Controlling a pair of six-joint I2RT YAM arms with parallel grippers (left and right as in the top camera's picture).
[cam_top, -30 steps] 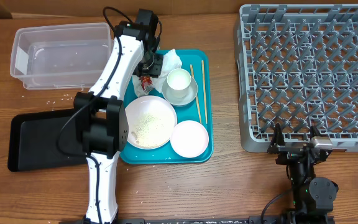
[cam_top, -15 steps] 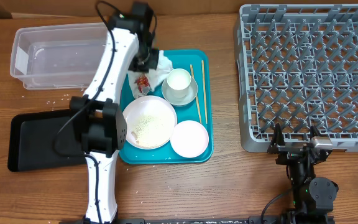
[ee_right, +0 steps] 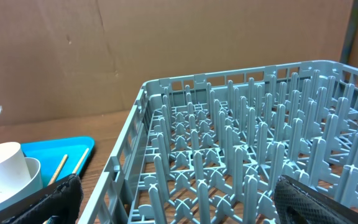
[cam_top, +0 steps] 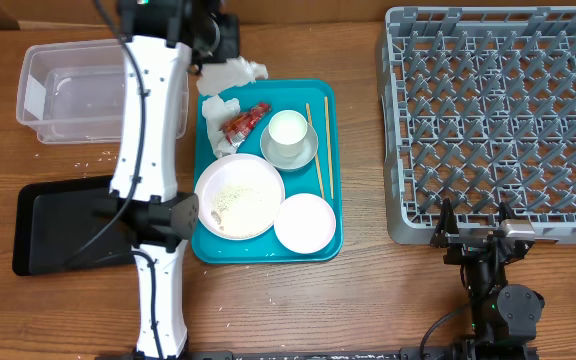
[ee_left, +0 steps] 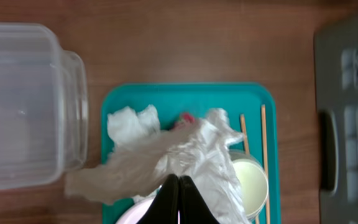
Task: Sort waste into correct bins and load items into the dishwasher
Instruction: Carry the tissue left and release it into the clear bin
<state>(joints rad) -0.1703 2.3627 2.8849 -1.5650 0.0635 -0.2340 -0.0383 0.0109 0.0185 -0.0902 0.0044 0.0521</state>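
Note:
My left gripper (cam_top: pixel 215 48) is shut on a crumpled white napkin (cam_top: pixel 236 71) and holds it above the teal tray's (cam_top: pixel 329 100) far left corner, beside the clear tub (cam_top: pixel 78 88). In the left wrist view the shut fingertips (ee_left: pixel 179 185) pinch that napkin (ee_left: pixel 166 155). A second napkin (cam_top: pixel 217 108) and the red-and-white wrapper (cam_top: pixel 245 122) lie on the tray. A cup in a bowl (cam_top: pixel 288 135), a large plate with rice crumbs (cam_top: pixel 240 195), a small plate (cam_top: pixel 303 222) and chopsticks (cam_top: pixel 318 150) are there too. My right gripper (cam_top: pixel 473 236) is open at the grey dish rack's (cam_top: pixel 498 120) near edge.
The shallow black tray (cam_top: pixel 58 228) lies left of the teal tray, in front of the tub. A few white crumbs (cam_top: pixel 93 158) are scattered on the wood between them. The right wrist view looks across the rack's pegs (ee_right: pixel 241 155), with the cup (ee_right: pixel 2 167) at far left.
My left gripper has lifted the napkin off the tray and moved it back and left toward the tub. The red wrapper is now uncovered. The right arm has not moved.

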